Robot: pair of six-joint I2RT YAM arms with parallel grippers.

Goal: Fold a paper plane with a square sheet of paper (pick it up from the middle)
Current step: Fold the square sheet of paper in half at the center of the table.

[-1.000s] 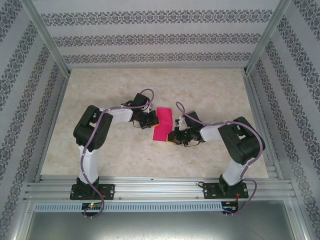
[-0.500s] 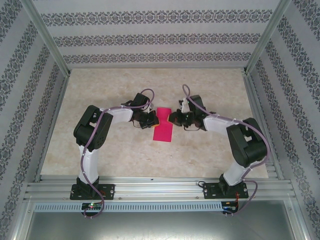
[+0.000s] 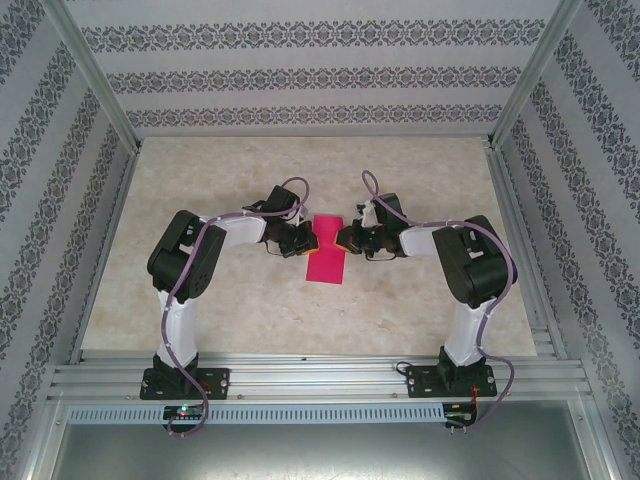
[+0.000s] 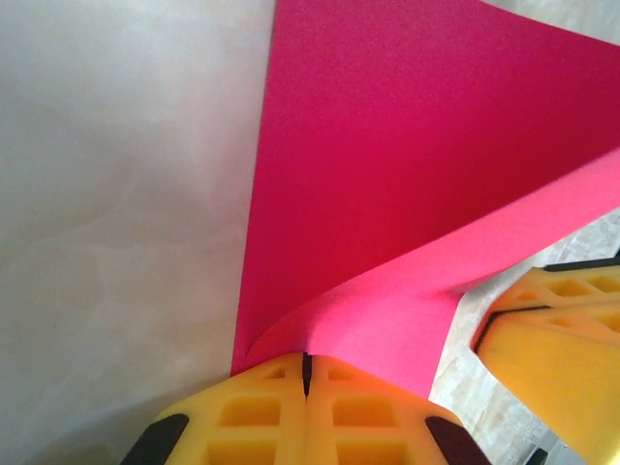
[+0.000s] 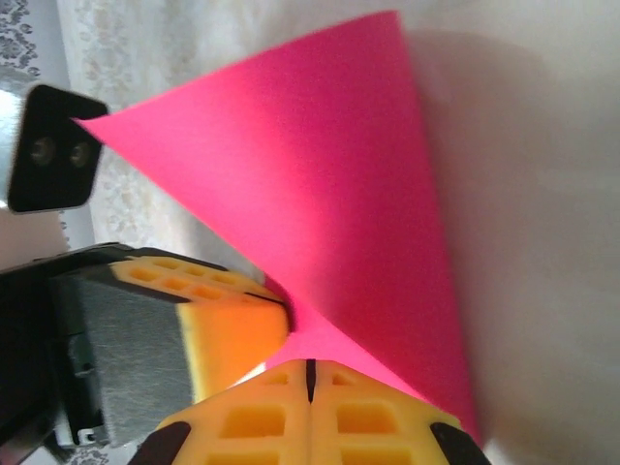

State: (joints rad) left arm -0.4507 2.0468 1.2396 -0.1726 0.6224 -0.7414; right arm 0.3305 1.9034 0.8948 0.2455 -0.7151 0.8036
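The square sheet of paper (image 3: 328, 262) lies mid-table as a narrow magenta strip, folded over. In the left wrist view the paper (image 4: 417, 145) has a lighter flap curling up from the table just ahead of my left gripper (image 4: 306, 360), whose jaws are shut with their tips against it. My left gripper (image 3: 304, 240) sits at the strip's far left edge. Facing it across the strip's middle is my right gripper (image 3: 344, 238). In the right wrist view my right gripper (image 5: 310, 366) is shut, tips on the paper (image 5: 339, 165), close to the left gripper's yellow fingers (image 5: 228, 320).
The beige marbled table (image 3: 200, 200) is walled by patterned panels on three sides. A metal rail (image 3: 320, 380) runs along the near edge by the arm bases. Open tabletop lies left, right and beyond the paper.
My right gripper has swung from the strip's near right corner up to the middle of its right edge, opposite the left gripper. The left arm and the paper stayed put.
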